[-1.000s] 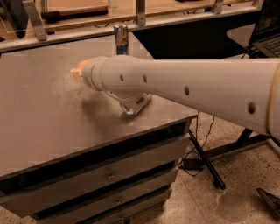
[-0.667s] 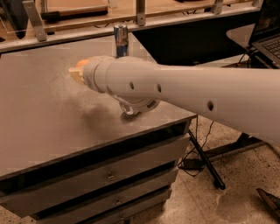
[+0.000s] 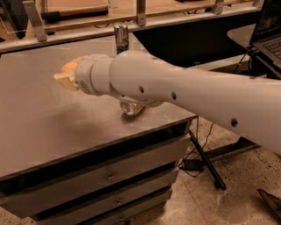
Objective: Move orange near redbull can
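Observation:
The orange (image 3: pixel 68 67) shows as a small round orange shape between the tan fingers (image 3: pixel 64 81) of my gripper (image 3: pixel 66 74), above the left-middle of the grey table (image 3: pixel 39 110). The gripper is shut on it. My thick white arm reaches in from the right and hides the table behind it. The redbull can (image 3: pixel 121 38), slim and blue-and-silver, stands upright at the table's back edge, to the right of and beyond the gripper and apart from the orange.
A wider can (image 3: pixel 131 107) lies on its side under the arm near the table's right front corner. Drawers (image 3: pixel 109 178) sit below the tabletop. A rail with posts (image 3: pixel 140 13) runs behind the table. A laptop (image 3: pixel 268 26) and a floor stand (image 3: pixel 206 165) are at the right.
The arm has swung forward and the gripper has shifted a little left. The orange still shows between the fingers. The redbull can and the lying can have not moved.

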`<state>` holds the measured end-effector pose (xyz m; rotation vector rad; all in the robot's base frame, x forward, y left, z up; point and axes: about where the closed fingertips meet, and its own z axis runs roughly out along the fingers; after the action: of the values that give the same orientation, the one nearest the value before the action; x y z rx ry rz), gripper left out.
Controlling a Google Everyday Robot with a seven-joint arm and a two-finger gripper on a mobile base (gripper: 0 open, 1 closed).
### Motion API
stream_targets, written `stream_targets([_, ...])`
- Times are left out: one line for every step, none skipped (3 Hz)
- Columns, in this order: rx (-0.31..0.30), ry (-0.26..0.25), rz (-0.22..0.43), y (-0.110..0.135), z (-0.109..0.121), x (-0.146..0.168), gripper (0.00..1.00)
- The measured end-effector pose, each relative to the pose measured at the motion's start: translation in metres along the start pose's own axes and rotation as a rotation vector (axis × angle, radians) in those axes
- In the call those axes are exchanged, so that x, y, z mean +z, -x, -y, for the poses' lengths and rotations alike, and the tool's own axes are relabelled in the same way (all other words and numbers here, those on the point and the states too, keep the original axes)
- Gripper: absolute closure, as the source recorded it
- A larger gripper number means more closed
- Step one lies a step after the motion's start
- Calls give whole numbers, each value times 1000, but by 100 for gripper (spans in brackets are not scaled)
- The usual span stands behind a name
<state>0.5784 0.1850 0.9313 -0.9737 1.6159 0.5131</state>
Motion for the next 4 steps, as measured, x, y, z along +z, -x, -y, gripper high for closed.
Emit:
stream_targets([-20, 13, -26, -12, -4, -27, 100])
stream_targets([40, -127, -70, -54, 40, -70, 100])
stream_targets([65, -307, -60, -74, 86, -104, 100])
stream_targets([63, -311, -56, -73, 86, -104, 100])
